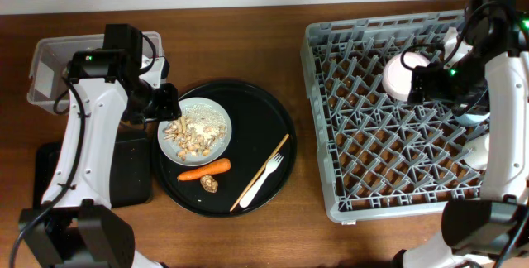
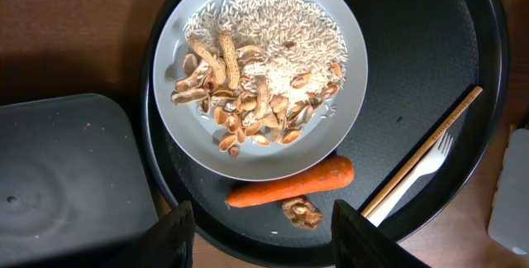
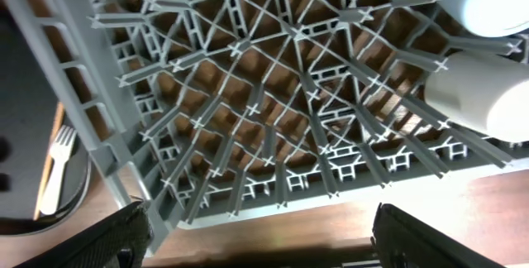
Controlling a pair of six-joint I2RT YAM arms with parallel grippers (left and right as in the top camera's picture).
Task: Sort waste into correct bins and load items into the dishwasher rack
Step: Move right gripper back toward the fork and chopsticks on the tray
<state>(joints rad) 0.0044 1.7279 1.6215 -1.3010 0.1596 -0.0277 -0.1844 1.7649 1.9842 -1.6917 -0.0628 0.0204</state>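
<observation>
Round tray [image 1: 281, 119]: one plate [image 2: 273, 162] of scraps, one carrot [image 2: 289, 184], one fork [image 2: 413, 173], one brown lump [image 2: 302, 212].
Rack [image 1: 318, 119]: one bowl [image 1: 402, 74], one blue cup [image 3: 488, 3], one cream cup [image 3: 479, 94]. Left gripper [image 2: 266, 231] over plate, right gripper [image 3: 264, 235] over rack, both spread, empty.

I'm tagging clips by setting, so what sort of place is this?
Probably a mock dish-clearing station on a wooden table, not a full kitchen: a grey dishwasher rack stands there, and a round black tray holds a plate of food scraps, a carrot and a fork.
</observation>
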